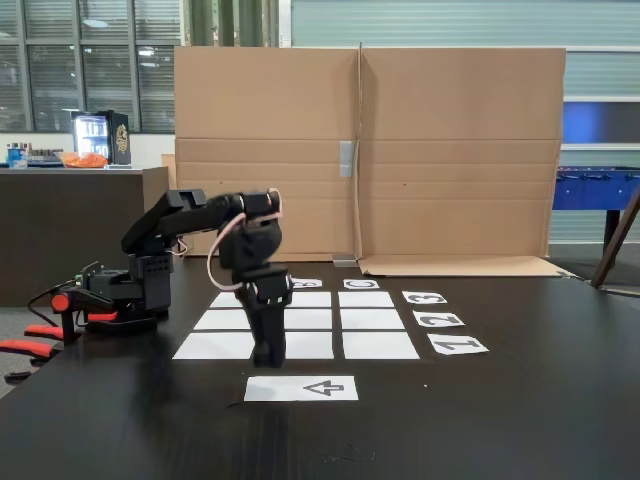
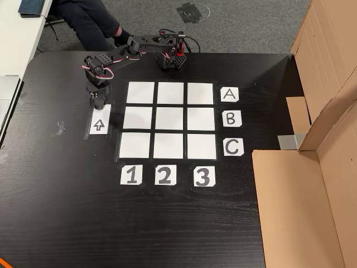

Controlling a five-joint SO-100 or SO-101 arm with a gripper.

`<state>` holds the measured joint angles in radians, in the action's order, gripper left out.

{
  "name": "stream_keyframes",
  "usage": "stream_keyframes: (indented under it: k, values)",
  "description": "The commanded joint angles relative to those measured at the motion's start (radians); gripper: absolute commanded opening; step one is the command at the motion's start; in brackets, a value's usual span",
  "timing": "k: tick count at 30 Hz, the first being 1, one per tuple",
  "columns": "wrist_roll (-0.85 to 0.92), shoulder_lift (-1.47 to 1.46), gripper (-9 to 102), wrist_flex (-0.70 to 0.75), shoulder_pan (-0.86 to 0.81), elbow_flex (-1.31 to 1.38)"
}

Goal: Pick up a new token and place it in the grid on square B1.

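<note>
The black arm reaches from its base (image 2: 170, 56) and points my gripper (image 2: 97, 104) straight down at the arm-side end of the white arrow sheet (image 2: 100, 123), beside the grid (image 2: 167, 120). In the fixed view my gripper (image 1: 268, 360) hangs just above the table, in front of the grid's near row. Its dark fingers merge against the black table, so I cannot tell their state. The token is hidden. Square B1 (image 2: 138, 118) is a bare white rectangle, and in the fixed view the gripper partly covers square B1 (image 1: 312, 346).
Paper labels A (image 2: 229, 94), B, C and 1 (image 2: 131, 175), 2, 3 edge the grid. A tall cardboard wall (image 1: 370, 150) stands behind the table. Red clamps (image 1: 30, 345) hold the arm's base side. A seated person's legs (image 2: 89, 22) are beyond the table edge.
</note>
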<state>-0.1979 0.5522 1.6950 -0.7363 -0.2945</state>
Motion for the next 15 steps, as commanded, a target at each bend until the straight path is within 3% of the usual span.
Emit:
stream_keyframes:
  k: [1, 15]
  values:
    - [-0.015, 0.075, 12, 0.025, -0.021, 0.049]
    - [-0.058, 0.316, 11, 0.041, -0.06, 0.037]
